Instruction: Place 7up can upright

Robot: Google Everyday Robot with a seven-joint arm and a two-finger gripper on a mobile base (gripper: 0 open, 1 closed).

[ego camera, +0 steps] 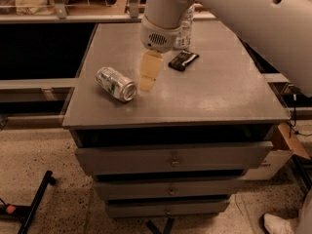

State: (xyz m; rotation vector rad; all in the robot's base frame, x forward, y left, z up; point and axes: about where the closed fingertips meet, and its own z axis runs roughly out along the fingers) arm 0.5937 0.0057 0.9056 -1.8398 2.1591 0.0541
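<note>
Black stand leg (30,203) with an orange bit on it lies on the speckled floor at the far left of my feed. Next over is the grey cabinet (219,94), three drawers stacked down its front, each with a small knob.

On the left part of the cabinet top the 7up can (115,84) is lying on its side, not upright. The silver end faces toward the front right, and the green and white label shows along the body. Nothing is holding it.

Just to the right of the can is the gripper (146,85), a pale tan piece hanging down from the white wrist and pointing at the tabletop. It's close beside the can's end, but it isn't touching the can. I honestly can't tell from this angle if it's open or closed.

Further right and toward the back there's a small flat black object (183,60), and behind it a clear water bottle (185,26) standing up, half hidden by the arm (234,6). The arm itself sweeps out to the top right corner.

Off the right edge: a cardboard box (288,141) by the cabinet and a white shoe (280,224) on the floor.
</note>
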